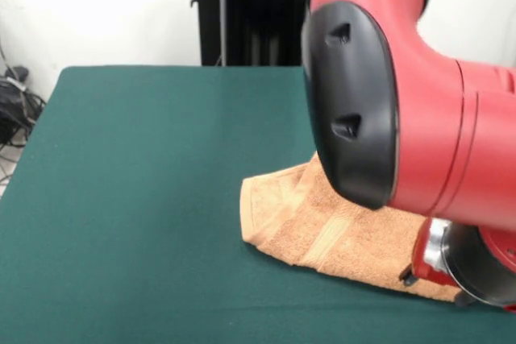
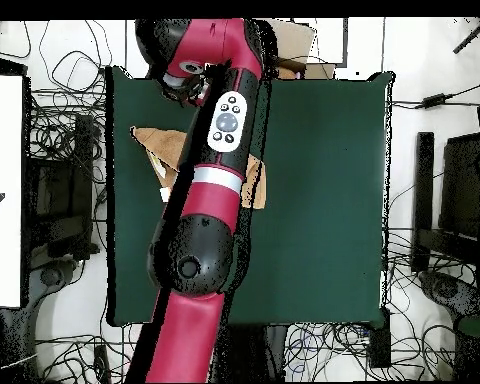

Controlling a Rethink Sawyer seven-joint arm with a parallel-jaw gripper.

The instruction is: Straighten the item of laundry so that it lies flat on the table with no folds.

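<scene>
Overhead, arm (image 2: 216,170) hides towel (image 1: 322,227) fold; front shows it

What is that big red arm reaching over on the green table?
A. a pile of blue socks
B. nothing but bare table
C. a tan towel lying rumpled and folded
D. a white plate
C: the arm stretches over an orange-tan towel whose edge is doubled over on the green table.
</scene>
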